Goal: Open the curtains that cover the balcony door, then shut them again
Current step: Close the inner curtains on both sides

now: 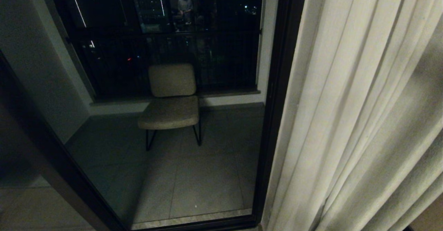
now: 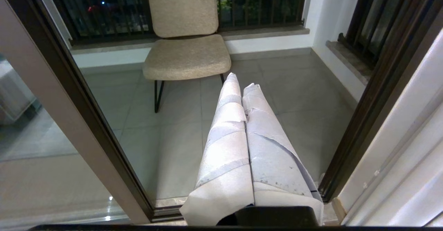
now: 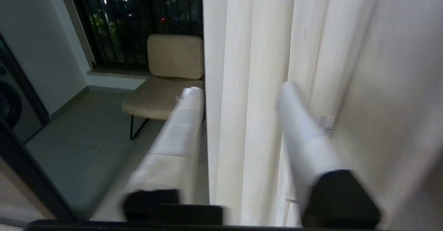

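One cream pleated curtain [image 1: 363, 120] hangs gathered on the right, leaving the balcony door's glass [image 1: 166, 182] and dark frame [image 1: 273, 120] uncovered. Neither gripper is in the head view. In the right wrist view my right gripper [image 3: 240, 88] is open, its white-wrapped fingers [image 3: 180, 130] spread either side of the curtain's [image 3: 249, 44] leading pleats and hemmed edge. Whether they touch the fabric I cannot tell. In the left wrist view my left gripper [image 2: 242, 80] is shut on nothing and points straight ahead through the doorway, with the curtain [image 2: 408, 148] off to its side.
A beige padded chair [image 1: 171, 99] on thin black legs stands on the tiled balcony beyond the open doorway, in front of a dark railing. The door's sill [image 1: 193, 220] runs along the floor. A person's reflection [image 1: 185, 7] shows high in the balcony window.
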Motion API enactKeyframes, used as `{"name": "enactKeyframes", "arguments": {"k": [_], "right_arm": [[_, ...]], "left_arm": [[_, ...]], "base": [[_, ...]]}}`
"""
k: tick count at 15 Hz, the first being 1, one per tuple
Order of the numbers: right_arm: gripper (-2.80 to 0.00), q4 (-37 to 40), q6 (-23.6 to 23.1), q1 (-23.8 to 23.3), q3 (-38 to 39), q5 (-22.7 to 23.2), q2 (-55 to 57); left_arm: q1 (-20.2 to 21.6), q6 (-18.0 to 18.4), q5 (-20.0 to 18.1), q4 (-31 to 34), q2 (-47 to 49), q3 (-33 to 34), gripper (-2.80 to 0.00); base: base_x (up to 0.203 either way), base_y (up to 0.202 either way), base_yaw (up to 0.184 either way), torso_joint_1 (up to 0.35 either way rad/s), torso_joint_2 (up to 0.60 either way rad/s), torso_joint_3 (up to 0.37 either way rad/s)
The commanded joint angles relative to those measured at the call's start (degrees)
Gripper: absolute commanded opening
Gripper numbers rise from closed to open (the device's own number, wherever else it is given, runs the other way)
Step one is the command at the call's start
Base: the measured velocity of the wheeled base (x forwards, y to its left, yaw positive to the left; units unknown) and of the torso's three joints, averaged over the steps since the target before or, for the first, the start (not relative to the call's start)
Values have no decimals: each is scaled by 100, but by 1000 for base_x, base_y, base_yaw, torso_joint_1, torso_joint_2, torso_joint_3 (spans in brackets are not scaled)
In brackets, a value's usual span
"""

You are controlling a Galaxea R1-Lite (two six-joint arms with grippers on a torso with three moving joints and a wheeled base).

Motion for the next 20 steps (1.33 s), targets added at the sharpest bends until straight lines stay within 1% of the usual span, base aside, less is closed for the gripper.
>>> {"name": "enactKeyframes", "arguments": {"k": [1, 4, 6, 8, 10, 12, 15, 20], "right_arm": [[0, 1, 13, -9, -582, 4, 593], [0, -16, -19, -81, -1215, -37, 1095], [0, -112, -33, -337, -1538, -159, 1421], [0, -324, -57, -525, -1843, -404, 1786], [0, -460, -137, -567, -2147, -784, 2168], [0, -626, -203, -571, -2397, -969, 2507], [0, -1027, -173, -571, -2701, -997, 2965], [0, -1091, -140, -566, -3408, -990, 3624]], "left_arm": [[0, 2, 2, 0, -2, 0, -280], [0, 2, 2, -2, -2, 0, -280], [0, 2, 2, 1, -2, 0, -280], [0, 2, 2, 1, -2, 0, -280], [0, 2, 2, 1, -2, 0, -280], [0, 2, 2, 1, -2, 0, -280], [0, 2, 2, -8, -2, 0, -280], [0, 2, 2, 1, -2, 0, -280]], "base": [[0, 0, 0, 0, 0, 0], [0, 0, 0, 0, 0, 0], [0, 0, 0, 0, 0, 0], [0, 0, 0, 0, 0, 0], [0, 0, 0, 0, 0, 0], [0, 0, 0, 0, 0, 0], [0, 0, 0, 0, 0, 0], [0, 0, 0, 0, 0, 0]]}}
